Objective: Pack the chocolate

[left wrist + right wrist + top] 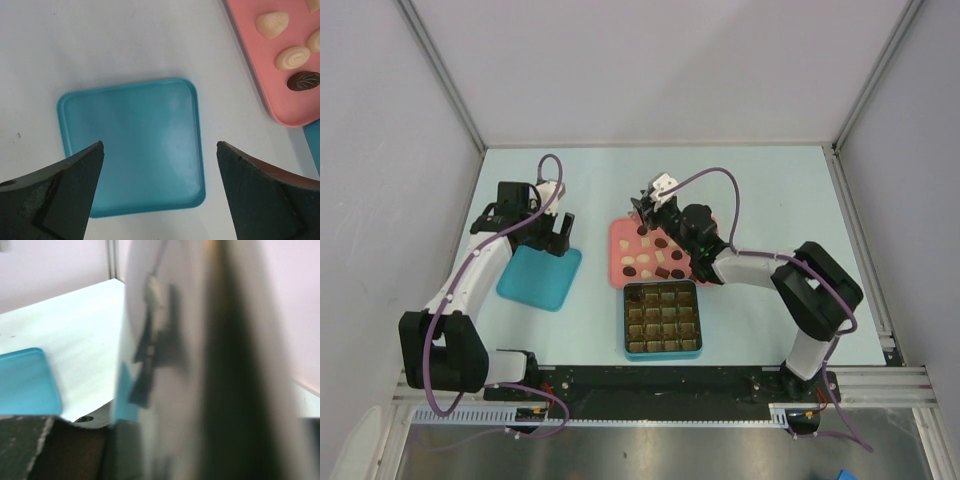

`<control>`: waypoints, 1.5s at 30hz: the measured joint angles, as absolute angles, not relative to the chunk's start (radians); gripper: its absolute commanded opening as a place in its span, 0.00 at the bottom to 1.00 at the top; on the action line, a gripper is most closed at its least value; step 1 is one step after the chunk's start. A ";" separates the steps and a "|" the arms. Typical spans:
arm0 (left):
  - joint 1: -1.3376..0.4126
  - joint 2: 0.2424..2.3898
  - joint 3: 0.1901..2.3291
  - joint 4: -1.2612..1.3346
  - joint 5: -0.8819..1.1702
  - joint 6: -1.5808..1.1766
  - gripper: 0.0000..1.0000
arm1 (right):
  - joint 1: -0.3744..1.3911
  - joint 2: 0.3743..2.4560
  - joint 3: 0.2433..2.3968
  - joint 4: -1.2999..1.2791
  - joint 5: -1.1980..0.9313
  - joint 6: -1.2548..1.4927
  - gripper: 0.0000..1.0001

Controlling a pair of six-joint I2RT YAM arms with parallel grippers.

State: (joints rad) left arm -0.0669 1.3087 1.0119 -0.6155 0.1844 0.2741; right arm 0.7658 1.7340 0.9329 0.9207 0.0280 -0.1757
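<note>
- The chocolate (660,244) lies loose on the pink tray (619,236), just above centre in the top view. Four cream pieces and a dark leaf-shaped one show at the upper right of the left wrist view.
- The teal box (663,354) with its grid of compartments sits on the bench (750,190) just below the tray. From above I cannot tell whether any compartment holds a piece.
- The right fingers (643,209) hang over the upper left part of the tray, high above the pieces. The right wrist view is smeared and mostly blocked by a grey surface, so I cannot tell whether they are apart, together or clamped on a piece.
- The left fingers (65,190) stand wide apart and hold nothing. They hover over the flat teal lid (132,145), which lies on the bench to the left of the tray.
- By my reading, the step in hand is a pick from the tray by the right arm.
- If a piece is in the grip, the next move calls for a short carry down the frame to the box, centring over one free cell before letting go. If not, the fingers need to straddle a single piece without nudging its neighbours.
- The lid looks like a job for the end, once the box is filled.
</note>
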 measured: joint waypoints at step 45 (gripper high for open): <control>-0.067 1.309 1.021 -0.616 0.159 0.297 1.00 | 0.712 1.921 0.982 0.944 0.003 -0.118 0.43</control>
